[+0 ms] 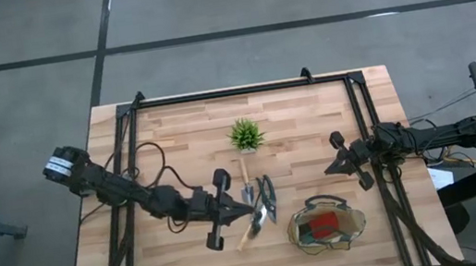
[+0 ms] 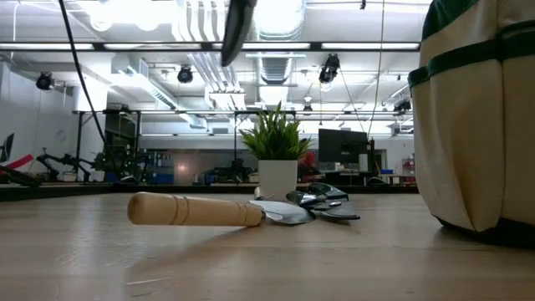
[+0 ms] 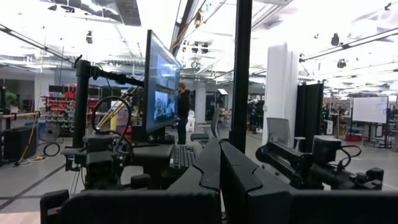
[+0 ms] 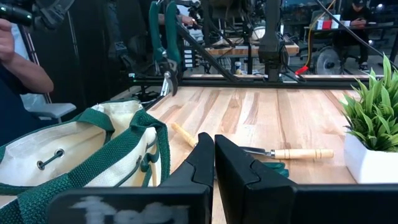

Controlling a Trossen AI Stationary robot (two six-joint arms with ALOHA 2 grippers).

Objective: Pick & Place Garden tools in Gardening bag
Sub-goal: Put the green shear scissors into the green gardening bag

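My left gripper [image 1: 245, 211] is raised over the table's middle, level and pointing right, its fingers [image 3: 205, 168] shut. A pair of green-handled pruning shears [image 4: 165, 53] hangs below it, also in the low view [image 2: 236, 29]. A second pair of shears [image 1: 267, 199] lies flat on the table. One wooden-handled trowel [image 1: 250, 231] lies near it, and the other trowel [image 1: 246, 174] lies by the plant. The olive-tan bag [image 1: 359, 220] stands at the near right with a red glove [image 1: 326, 224] inside. My right gripper [image 1: 329, 169] waits shut and empty at the right. My left gripper is shut on the hanging shears. The handles' upper ends [image 4: 155, 9] run out of the right wrist view, and the fingers' own backs hide the contact in the left wrist view. The shears hang upright, blades down, with the tip [image 4: 168, 90] clear of the table.
A small potted plant [image 1: 246, 135] stands at the table's far middle. A black frame rail [image 1: 242, 91] runs around the table, with posts at the sides. A person's arm [image 4: 22, 65] shows beyond the table. Bare wood lies at the table's left and near left.
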